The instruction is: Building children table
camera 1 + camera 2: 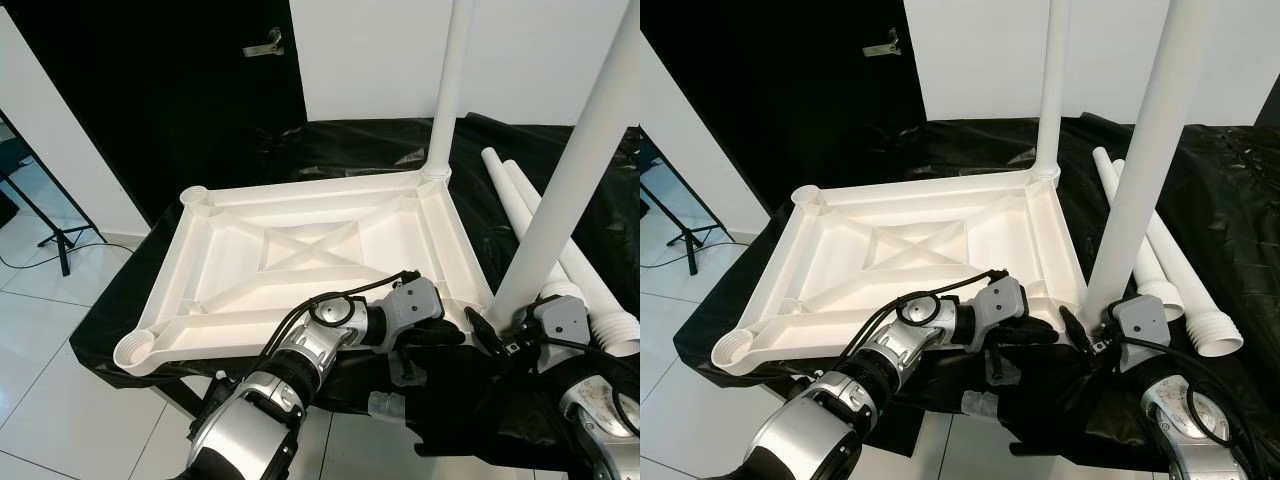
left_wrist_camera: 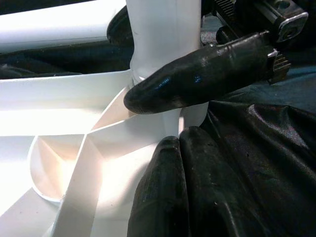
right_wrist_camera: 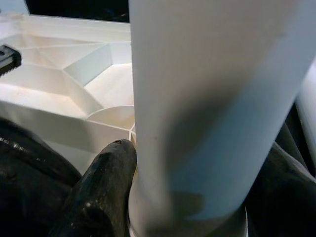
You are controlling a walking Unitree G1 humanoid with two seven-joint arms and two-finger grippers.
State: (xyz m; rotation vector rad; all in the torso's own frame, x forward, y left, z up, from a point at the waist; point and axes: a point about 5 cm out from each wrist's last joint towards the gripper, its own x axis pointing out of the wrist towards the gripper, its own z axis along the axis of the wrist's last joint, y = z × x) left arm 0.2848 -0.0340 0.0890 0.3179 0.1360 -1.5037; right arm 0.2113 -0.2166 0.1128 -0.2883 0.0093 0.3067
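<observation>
right gripper (image 1: 497, 337) grasps a white table leg (image 1: 565, 190) at the overturned tabletop (image 1: 300, 262) corner; left gripper (image 1: 432, 350) alongside, grip unclear.

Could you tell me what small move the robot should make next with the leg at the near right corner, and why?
Probably turn the leg to screw it into the corner. It stands about upright, like the far leg, while the right hand grips its base at the tabletop corner and the left hand steadies there.
</observation>
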